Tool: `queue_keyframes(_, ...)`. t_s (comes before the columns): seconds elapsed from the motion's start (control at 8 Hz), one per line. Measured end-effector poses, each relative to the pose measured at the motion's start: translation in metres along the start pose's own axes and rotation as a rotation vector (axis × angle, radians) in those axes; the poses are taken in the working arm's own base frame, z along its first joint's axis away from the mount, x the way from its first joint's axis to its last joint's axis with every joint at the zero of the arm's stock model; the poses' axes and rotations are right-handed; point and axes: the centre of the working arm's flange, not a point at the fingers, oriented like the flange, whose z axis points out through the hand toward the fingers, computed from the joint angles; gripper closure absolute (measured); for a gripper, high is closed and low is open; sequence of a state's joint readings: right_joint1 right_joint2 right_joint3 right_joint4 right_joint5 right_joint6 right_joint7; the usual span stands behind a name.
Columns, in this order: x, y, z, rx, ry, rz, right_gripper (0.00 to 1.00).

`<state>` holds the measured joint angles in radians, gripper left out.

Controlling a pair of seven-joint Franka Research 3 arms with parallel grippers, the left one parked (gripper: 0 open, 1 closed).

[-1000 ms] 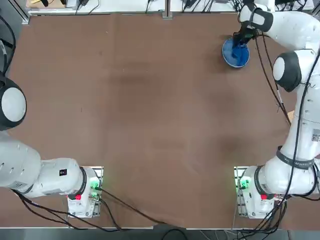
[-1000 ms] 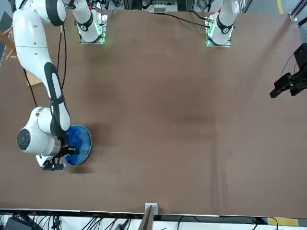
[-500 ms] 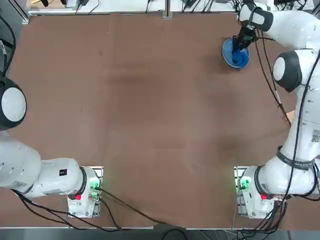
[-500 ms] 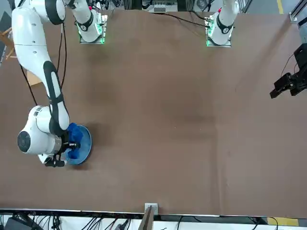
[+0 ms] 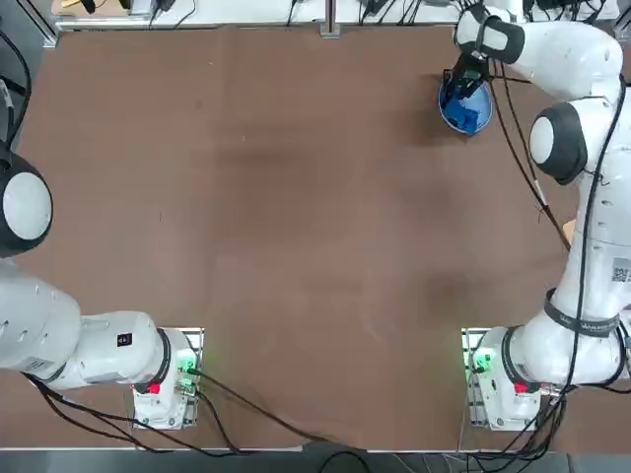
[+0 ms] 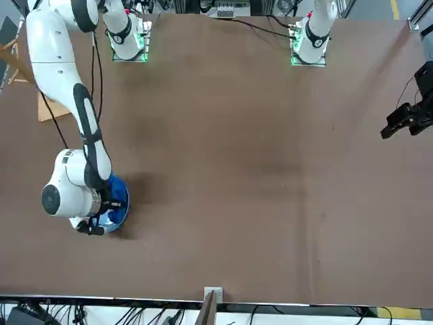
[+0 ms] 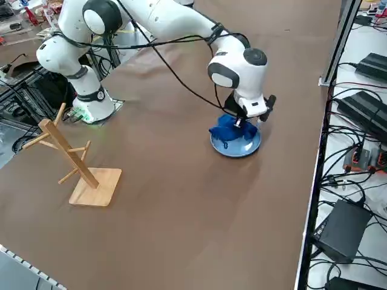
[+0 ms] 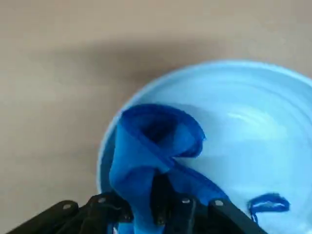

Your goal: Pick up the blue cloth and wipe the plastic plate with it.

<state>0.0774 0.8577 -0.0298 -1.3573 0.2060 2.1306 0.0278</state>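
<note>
At the near edge of the surface (image 5: 296, 246) sits the base of the working right arm, which reaches all the way out to the far right corner. There the right gripper (image 8: 160, 212) hangs over the plastic plate (image 8: 253, 136), its jaws pressed together and pinching the blue cloth (image 8: 146, 151) by a bunched fold. From the wrist the cloth trails down from the jaws and rests on the plate's inner face close to the rim, with most of the pale blue bowl bare beside it. From the right side the plate (image 7: 242, 147) lies flat on the surface under the wrist, with the cloth (image 7: 227, 130) heaped on the half nearer the arm's base. Overhead, the plate (image 5: 467, 110) and cloth (image 5: 457, 99) lie near the far edge of the surface. Wiping looks to be under way, with only part of the plate covered. The plate is light and unheld, so a sideways drag with too much downward pressure could slide it toward the far edge, or tip it if the cloth catches the raised rim. The pinch takes only 1 small fold, so the cloth could also pull free. Off the right side stands a wooden rack (image 7: 75, 163), well apart from the work.
</note>
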Motion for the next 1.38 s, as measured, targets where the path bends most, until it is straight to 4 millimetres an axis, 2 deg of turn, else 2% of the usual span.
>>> queue_keyframes(0.25,0.008,0.007,-0.007,0.0,0.053,-0.064,0.85)
queue_keyframes(0.5,0.013,0.026,-0.012,-0.004,0.061,-0.112,0.85)
queue_keyframes(0.88,0.008,0.055,-0.01,-0.022,-0.008,-0.129,0.85)
queue_keyframes(1.12,0.001,0.067,-0.011,-0.031,-0.085,-0.105,0.85)
queue_keyframes(1.38,0.002,0.065,-0.02,-0.031,-0.088,-0.07,0.85)
